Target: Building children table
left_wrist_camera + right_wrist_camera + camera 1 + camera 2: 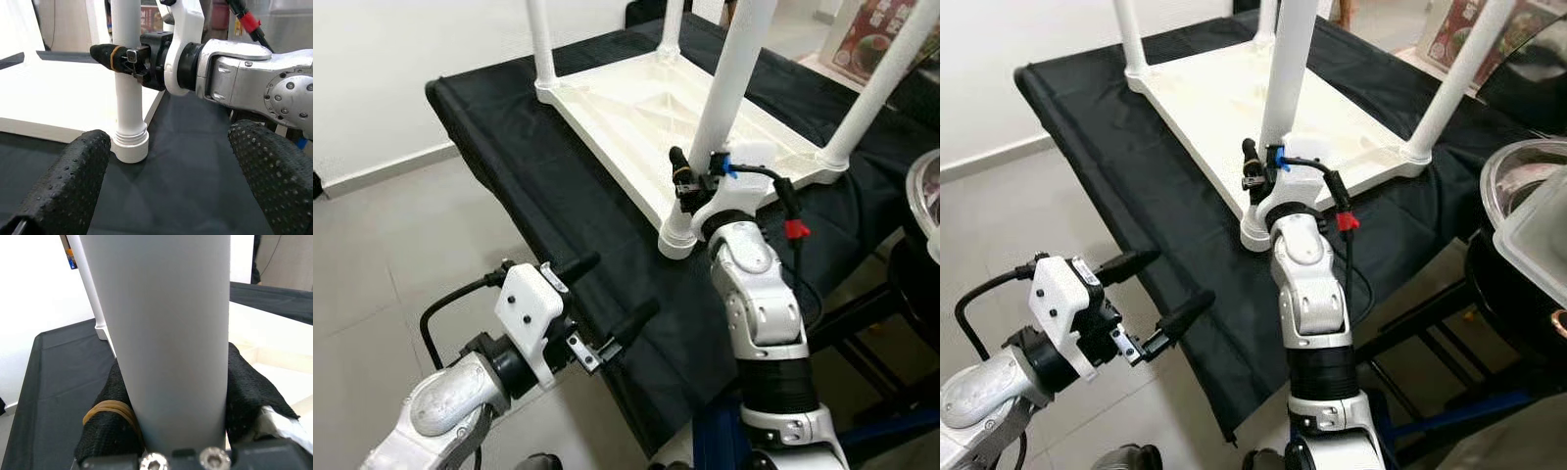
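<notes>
A white children's table lies upside down on a black cloth-covered surface, with its legs pointing up. My right gripper is shut on the nearest white leg just above its corner socket; in the right wrist view the leg sits squeezed between both black fingers. My left gripper hangs open over the near edge of the cloth, to the left of that corner. In the left wrist view its fingers frame the leg from a distance.
Grey tiled floor lies to the left, below a white wall. A glass bowl and dark stand sit at the right. A printed poster shows at the far right behind the table.
</notes>
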Controlling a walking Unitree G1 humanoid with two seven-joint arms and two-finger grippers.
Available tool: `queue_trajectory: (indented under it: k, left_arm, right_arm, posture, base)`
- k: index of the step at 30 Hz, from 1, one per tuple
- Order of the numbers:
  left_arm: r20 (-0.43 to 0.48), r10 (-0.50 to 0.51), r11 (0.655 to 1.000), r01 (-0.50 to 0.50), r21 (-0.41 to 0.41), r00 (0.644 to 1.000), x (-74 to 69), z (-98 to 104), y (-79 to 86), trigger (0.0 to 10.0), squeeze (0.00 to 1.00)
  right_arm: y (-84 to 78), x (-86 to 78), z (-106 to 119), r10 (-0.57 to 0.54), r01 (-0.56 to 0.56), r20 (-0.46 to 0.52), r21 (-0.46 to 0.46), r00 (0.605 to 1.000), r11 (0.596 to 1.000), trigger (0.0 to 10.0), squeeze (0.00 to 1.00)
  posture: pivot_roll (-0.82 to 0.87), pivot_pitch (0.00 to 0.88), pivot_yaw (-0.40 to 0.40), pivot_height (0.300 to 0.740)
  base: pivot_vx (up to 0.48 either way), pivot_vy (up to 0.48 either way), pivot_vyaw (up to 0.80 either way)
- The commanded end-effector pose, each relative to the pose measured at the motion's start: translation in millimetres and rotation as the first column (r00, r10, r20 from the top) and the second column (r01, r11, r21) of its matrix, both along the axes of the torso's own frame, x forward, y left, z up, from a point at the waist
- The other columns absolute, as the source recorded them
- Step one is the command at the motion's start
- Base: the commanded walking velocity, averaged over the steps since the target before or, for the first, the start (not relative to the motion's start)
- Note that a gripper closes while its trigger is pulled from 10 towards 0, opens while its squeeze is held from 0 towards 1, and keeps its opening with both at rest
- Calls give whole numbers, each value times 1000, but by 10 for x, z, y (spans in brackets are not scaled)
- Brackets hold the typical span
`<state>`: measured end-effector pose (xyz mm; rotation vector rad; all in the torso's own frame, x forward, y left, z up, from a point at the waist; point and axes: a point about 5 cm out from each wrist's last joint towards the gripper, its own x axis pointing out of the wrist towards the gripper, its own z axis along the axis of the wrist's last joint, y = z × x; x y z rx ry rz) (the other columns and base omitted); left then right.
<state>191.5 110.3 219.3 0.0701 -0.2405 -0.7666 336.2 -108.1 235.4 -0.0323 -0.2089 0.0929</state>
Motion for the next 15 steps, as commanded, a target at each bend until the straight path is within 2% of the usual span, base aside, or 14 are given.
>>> queue_trajectory:
  k: [1,2,3,4,7,9,12,13,14,15]
  left_arm:
    - [-13,0,1000,0,-1,1000,15,-35,0,10000,0]
    - [-13,0,1000,0,-1,1000,15,-35,0,10000,0]
    - [-11,0,1000,0,-1,1000,26,-45,-5,10000,0]
    - [-8,-3,1000,3,-3,1000,31,-45,-13,10000,0]
    - [-6,-5,1000,5,-4,1000,34,-44,-19,10000,0]
    - [-5,-10,1000,10,-8,1000,39,-46,-38,10000,0]
    - [-4,-12,1000,12,-6,1000,42,-55,-45,10000,0]
    - [-4,-12,1000,12,-7,1000,44,-57,-47,10000,0]
    - [-4,-12,1000,12,-7,1000,44,-57,-47,10000,0]
    - [-2,-12,1000,12,-7,1000,47,-57,-48,10000,0]
  right_arm:
    - [-219,25,-210,-98,92,-100,-59,990,994,0,0]
    - [-219,25,-210,-98,92,-100,-59,990,994,0,0]
    - [-391,51,-152,-113,107,-99,-71,989,992,10000,0]
    - [-425,58,-107,-75,70,-90,-60,993,996,10000,0]
    - [-425,51,-76,-53,49,-84,-50,995,998,10000,0]
    - [-380,44,39,126,-129,-63,-38,990,991,10000,0]
    - [-422,44,150,224,-225,-22,-72,974,972,10000,0]
    - [-466,52,182,242,-242,-13,-95,970,965,10000,169]
    - [-466,52,182,242,-242,-13,-95,970,965,10000,169]
    - [-518,69,210,283,-283,-16,-109,959,953,10000,1000]
  posture:
    - [36,138,-63,740]
    - [36,138,-63,740]
    - [28,114,-59,740]
    - [27,110,-59,740]
    - [27,110,-59,740]
    - [23,101,-60,740]
    - [19,94,-59,740]
    - [20,93,-59,740]
    - [20,93,-59,740]
    - [18,93,-61,740]
  base:
    - [0,0,0]
    - [0,0,0]
    - [0,0,0]
    - [0,0,0]
    - [0,0,0]
    - [0,0,0]
    - [0,0,0]
    - [0,0,0]
    - [0,0,0]
    - [0,0,0]
